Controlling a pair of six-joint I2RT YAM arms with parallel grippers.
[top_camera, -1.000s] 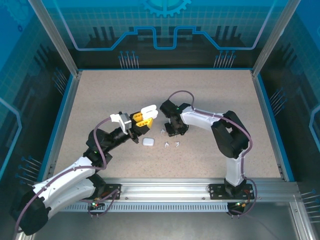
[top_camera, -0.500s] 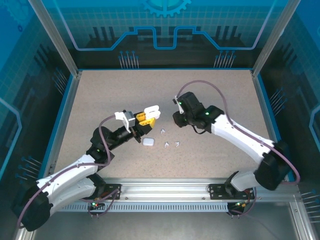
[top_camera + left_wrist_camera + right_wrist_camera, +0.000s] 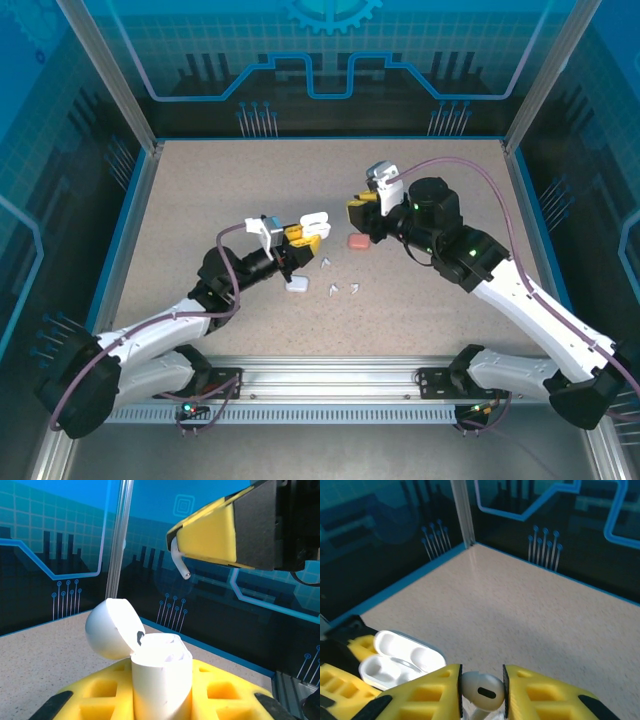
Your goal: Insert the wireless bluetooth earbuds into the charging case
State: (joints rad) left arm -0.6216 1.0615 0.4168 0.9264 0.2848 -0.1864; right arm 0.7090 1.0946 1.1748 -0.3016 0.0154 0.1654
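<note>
My left gripper [image 3: 303, 235] is shut on a white charging case [image 3: 314, 222] and holds it upright above the table, lid hinged open. In the left wrist view the case body [image 3: 161, 676] stands between the yellow fingers [image 3: 95, 692], its lid [image 3: 112, 628] tipped back to the left. My right gripper [image 3: 361, 211] hovers just right of the case, shut on a white earbud [image 3: 481, 690]. That earbud's stem [image 3: 180, 565] hangs below the right gripper's finger [image 3: 215, 535], above the open case. The open case [image 3: 402, 660] lies low and left in the right wrist view. Three white earbuds [image 3: 334, 290] lie on the table.
A salmon-pink closed case [image 3: 354, 243] sits on the table under the right gripper. A white closed case [image 3: 297, 284] lies below the left gripper, with loose earbuds [image 3: 326, 263] [image 3: 354, 289] beside it. Blue walls ring the speckled tabletop [image 3: 200, 200].
My right gripper has risen from the table near the loose earbuds, carrying an earbud up and right, uncovering the pink case. The left gripper has shifted right with the open case.
</note>
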